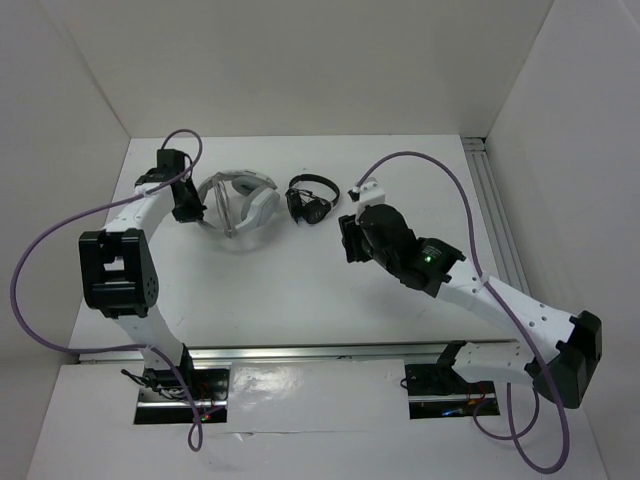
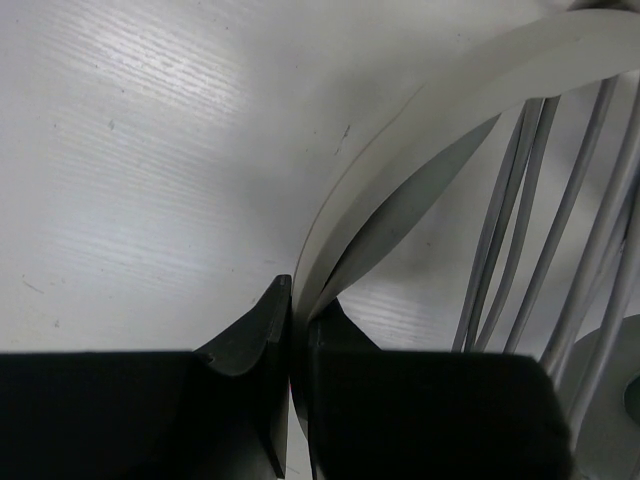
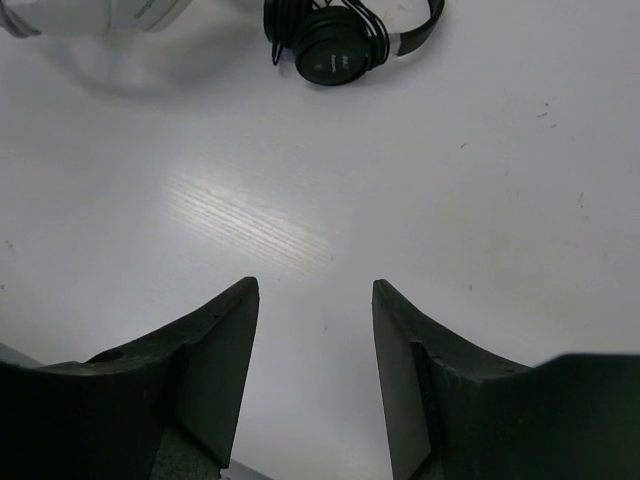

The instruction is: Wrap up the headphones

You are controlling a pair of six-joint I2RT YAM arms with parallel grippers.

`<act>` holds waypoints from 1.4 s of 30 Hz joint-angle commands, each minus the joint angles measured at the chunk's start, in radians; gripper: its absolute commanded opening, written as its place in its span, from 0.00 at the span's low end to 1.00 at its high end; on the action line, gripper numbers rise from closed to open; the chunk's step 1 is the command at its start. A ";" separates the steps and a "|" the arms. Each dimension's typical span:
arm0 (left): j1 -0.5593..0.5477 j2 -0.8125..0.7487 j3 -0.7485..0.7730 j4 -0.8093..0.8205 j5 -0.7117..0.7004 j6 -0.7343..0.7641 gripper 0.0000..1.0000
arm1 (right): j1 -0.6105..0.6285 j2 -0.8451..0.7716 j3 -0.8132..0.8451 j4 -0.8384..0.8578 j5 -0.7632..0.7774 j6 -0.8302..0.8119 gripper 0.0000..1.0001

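Note:
The light grey-white headphones (image 1: 240, 203) are held up at the back left of the table, their thin grey cable (image 2: 520, 220) wound in several strands across the headband. My left gripper (image 1: 189, 208) is shut on the wide headband (image 2: 420, 130), which runs between its fingers in the left wrist view. My right gripper (image 1: 348, 240) is open and empty above bare table, right of the headphones. In the right wrist view its gripper (image 3: 315, 290) points toward the headphones, of which only an edge (image 3: 90, 12) shows at the top left.
Smaller black headphones (image 1: 310, 198) lie just right of the white pair, also in the right wrist view (image 3: 345, 40). White walls enclose the table. A metal rail (image 1: 495, 215) runs along its right edge.

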 commanded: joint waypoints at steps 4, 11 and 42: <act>0.009 0.072 0.081 0.103 0.055 0.011 0.00 | 0.050 0.057 -0.004 0.079 0.019 -0.012 0.57; 0.018 0.175 0.081 0.114 0.012 -0.013 0.00 | 0.081 0.109 0.005 0.088 0.049 -0.012 0.57; -0.017 -0.375 0.085 -0.135 -0.079 -0.068 1.00 | 0.208 -0.087 0.247 -0.254 0.155 0.120 1.00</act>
